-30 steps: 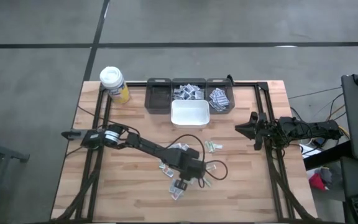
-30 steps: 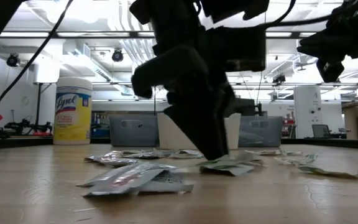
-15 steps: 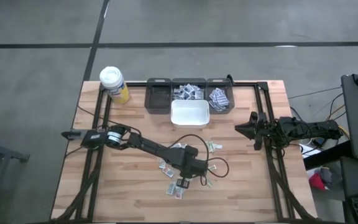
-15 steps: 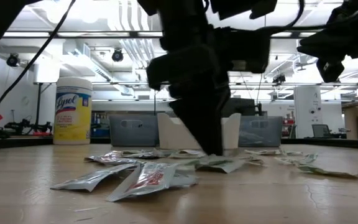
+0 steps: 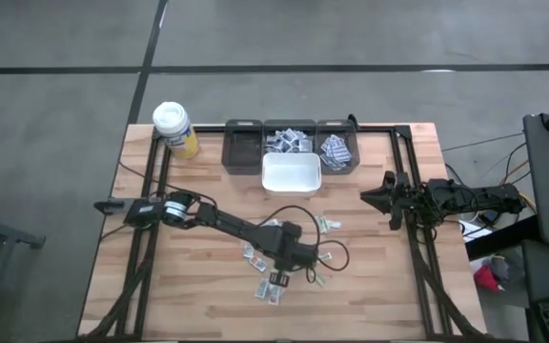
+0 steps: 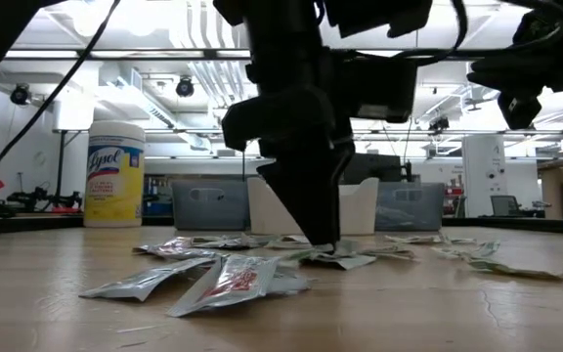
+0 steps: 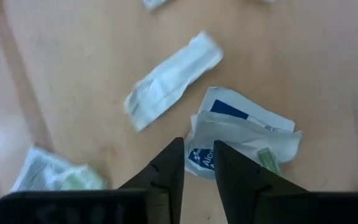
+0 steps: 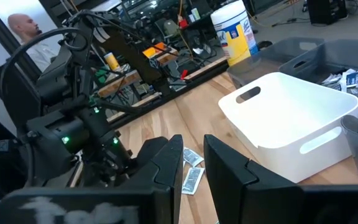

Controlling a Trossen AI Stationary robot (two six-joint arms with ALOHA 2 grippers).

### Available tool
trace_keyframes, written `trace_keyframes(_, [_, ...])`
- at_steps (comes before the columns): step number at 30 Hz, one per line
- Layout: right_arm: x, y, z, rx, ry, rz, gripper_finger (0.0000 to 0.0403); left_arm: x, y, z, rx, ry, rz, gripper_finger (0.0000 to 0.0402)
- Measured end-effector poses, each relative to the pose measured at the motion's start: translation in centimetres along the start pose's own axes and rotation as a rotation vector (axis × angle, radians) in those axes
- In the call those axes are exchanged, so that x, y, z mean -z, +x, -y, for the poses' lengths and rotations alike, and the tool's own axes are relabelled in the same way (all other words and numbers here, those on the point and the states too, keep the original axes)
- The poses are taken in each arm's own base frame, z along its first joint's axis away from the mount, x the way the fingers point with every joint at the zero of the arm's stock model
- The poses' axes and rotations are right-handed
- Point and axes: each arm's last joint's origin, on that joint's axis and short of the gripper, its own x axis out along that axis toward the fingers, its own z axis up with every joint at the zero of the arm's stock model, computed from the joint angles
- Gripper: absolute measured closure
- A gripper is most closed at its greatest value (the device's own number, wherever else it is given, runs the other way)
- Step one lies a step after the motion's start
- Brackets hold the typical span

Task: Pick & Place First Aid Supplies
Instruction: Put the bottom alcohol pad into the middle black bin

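Observation:
Several first aid supplies [image 5: 327,225], small white packets, lie scattered on the wooden table around my left gripper [image 5: 276,280]. That gripper points steeply down at mid-table, partly open over a crumpled white packet with blue print [image 7: 241,134], and its tip [image 6: 325,241] is just above the tabletop. A long white packet [image 7: 173,78] and a green-printed one [image 7: 48,174] lie flat nearby. My right gripper [image 5: 368,197] hangs level over the table's right side with a narrow gap between its fingers [image 8: 191,155] and nothing in it. My left gripper has one corner of the blue-print packet [image 7: 199,160] between its two fingers, coming steeply from above. The rest of the packet [image 6: 348,259] lies on the table, spread out beside the fingertips.
Three grey bins [image 5: 244,148] stand in a row at the far edge, two of them holding packets [image 5: 289,141]. A white bin [image 5: 291,173] sits just in front of them. A yellow bottle with a white lid [image 5: 172,127] stands at the far left corner.
My left gripper has risen a little and rolled slightly while its fingers keep the same gap. The loose packets nearest the table's front, heaped together at first, now lie spread apart.

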Motion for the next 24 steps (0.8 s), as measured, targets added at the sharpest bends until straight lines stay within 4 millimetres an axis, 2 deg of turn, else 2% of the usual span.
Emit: trace_keyframes(24, [0.00,0.00,0.00,0.000,0.000,0.000,0.0339,0.17,-0.47,-0.75,-0.062,-0.058,-0.036,0.0312])
